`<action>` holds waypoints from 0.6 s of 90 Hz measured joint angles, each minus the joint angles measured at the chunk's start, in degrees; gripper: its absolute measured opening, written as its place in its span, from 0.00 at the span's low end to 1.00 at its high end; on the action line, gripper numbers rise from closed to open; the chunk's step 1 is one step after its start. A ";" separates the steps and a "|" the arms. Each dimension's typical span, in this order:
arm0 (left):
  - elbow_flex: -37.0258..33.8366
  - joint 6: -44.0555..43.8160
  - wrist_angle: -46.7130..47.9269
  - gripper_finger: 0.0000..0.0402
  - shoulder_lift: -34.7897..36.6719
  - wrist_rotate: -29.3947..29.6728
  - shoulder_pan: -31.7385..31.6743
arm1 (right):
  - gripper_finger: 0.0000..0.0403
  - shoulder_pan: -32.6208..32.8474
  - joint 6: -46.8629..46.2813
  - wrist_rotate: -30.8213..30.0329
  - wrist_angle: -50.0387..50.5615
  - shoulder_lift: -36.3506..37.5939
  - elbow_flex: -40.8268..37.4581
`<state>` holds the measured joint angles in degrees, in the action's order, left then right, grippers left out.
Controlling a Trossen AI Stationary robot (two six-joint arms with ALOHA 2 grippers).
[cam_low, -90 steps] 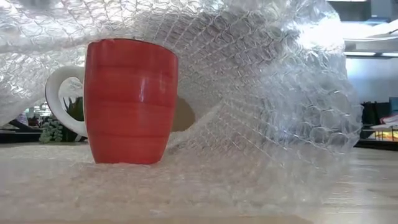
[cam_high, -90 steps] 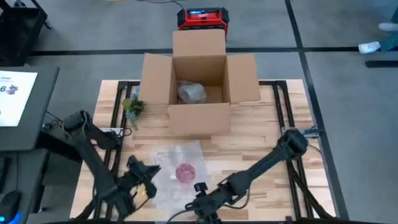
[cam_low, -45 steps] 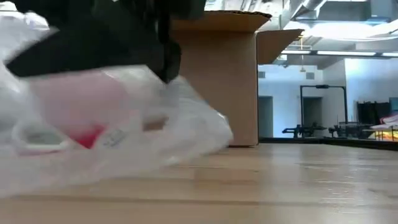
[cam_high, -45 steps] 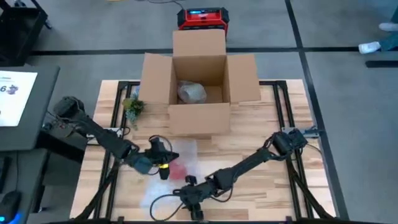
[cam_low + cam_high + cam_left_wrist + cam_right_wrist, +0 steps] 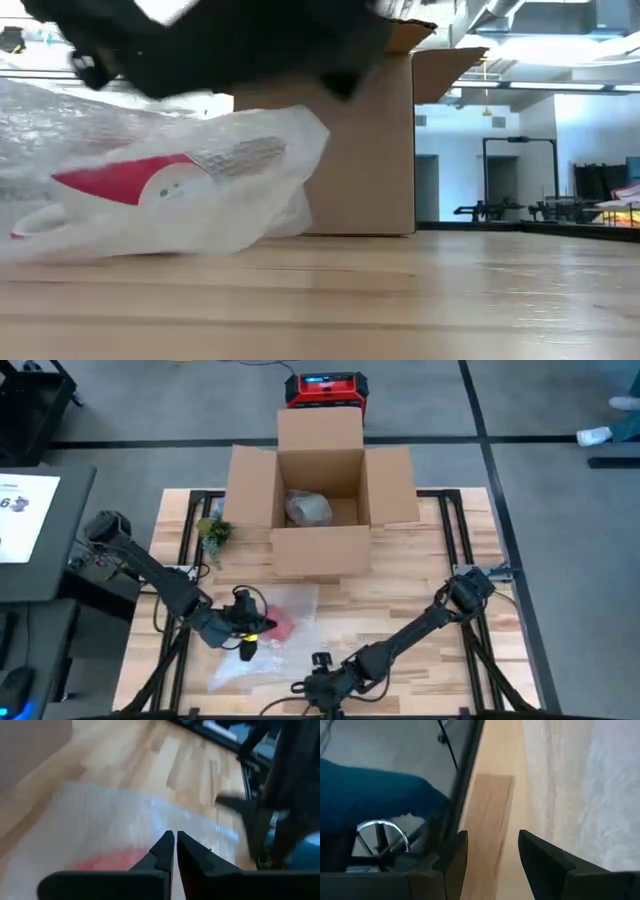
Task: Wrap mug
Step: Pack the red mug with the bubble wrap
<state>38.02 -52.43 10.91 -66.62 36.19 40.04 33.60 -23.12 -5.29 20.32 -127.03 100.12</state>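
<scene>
The mug (image 5: 125,180) lies half covered in bubble wrap (image 5: 262,642), just under the clenched left gripper (image 5: 174,845). More wrapping is left. The right gripper (image 5: 490,852) waits open nearby.

You are looking at a large indoor lab or test hall, not a home. Your wooden table (image 5: 420,575) sits on a black metal frame over a smooth grey concrete floor crossed by dark floor lines. Beyond the table's far edge a red machine (image 5: 325,388) stands on the floor, and a grey desk (image 5: 40,530) with a printed sheet stands past the left edge. The low view looks across the room to white walls, bright ceiling lights, exposed ducts, a black metal rack (image 5: 515,175) and a wide open floor. An open cardboard box (image 5: 320,495) on the table suggests packing work.
</scene>
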 joint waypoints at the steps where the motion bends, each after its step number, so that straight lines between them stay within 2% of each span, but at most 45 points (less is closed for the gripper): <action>1: 0.00 -0.91 0.66 0.01 0.06 -0.01 0.20 | 0.41 0.10 -0.13 -0.05 0.21 0.16 0.01; 9: 0.02 -7.23 5.93 0.04 0.06 -0.46 1.72 | 0.41 1.08 -0.56 -0.81 3.49 1.44 0.02; 17: 0.02 -11.69 9.67 0.12 0.03 -1.30 2.79 | 0.41 2.39 -1.18 -1.44 6.64 2.63 0.00; 41: 0.02 -18.88 18.48 0.45 -0.14 0.58 3.02 | 0.40 6.21 -7.01 -5.65 15.83 3.99 0.04; 54: 0.02 -20.77 20.15 0.54 -0.14 0.98 2.47 | 0.40 8.05 -10.30 -5.80 18.21 4.00 0.02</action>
<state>38.04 -73.20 31.06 -66.76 37.17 42.51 41.65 -33.42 -11.09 38.53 -123.02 100.14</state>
